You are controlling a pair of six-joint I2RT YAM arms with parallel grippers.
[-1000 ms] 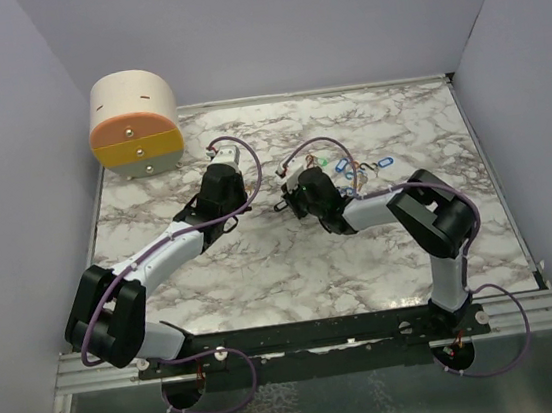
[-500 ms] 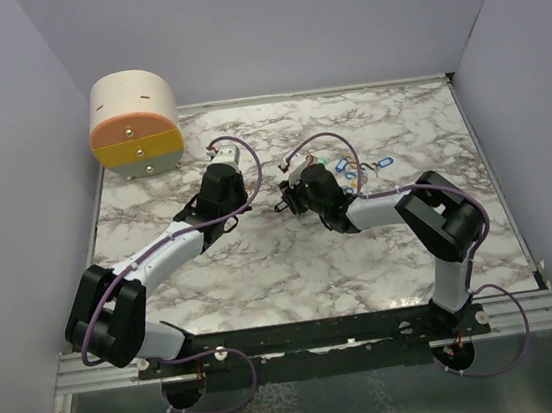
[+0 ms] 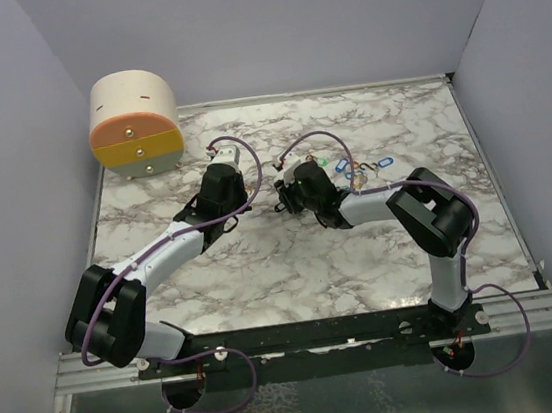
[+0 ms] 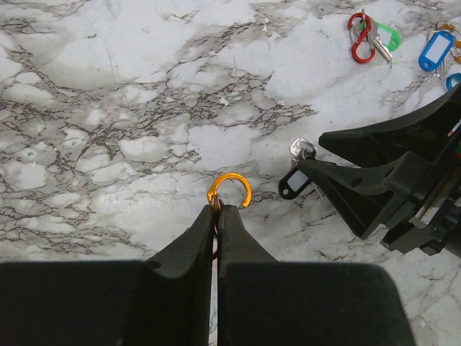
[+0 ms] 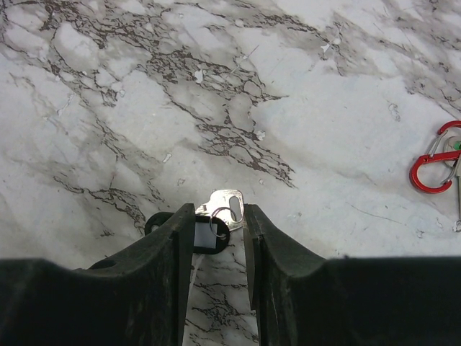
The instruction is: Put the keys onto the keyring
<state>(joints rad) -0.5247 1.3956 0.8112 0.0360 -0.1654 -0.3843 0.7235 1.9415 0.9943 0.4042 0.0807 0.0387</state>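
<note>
Left wrist view: an orange carabiner (image 4: 230, 176) is clenched in the left gripper (image 4: 217, 207) — just right, a black-tagged key (image 4: 292, 186) is flanked by the released right gripper (image 5: 218, 209).

1. The top external view looks steeply down from high behind the arm bases (image 3: 312, 338), far off, taking in the whole desk (image 3: 283, 261).
2. The left wrist view rides close over the desk, facing past the left tool (image 4: 218, 210) toward the black-tagged key (image 4: 295, 184).
3. The right wrist view looks closely down, the right tool (image 5: 216, 213) flanking that key; both wrist views share it and the red clip (image 4: 360, 37) beyond.
</note>
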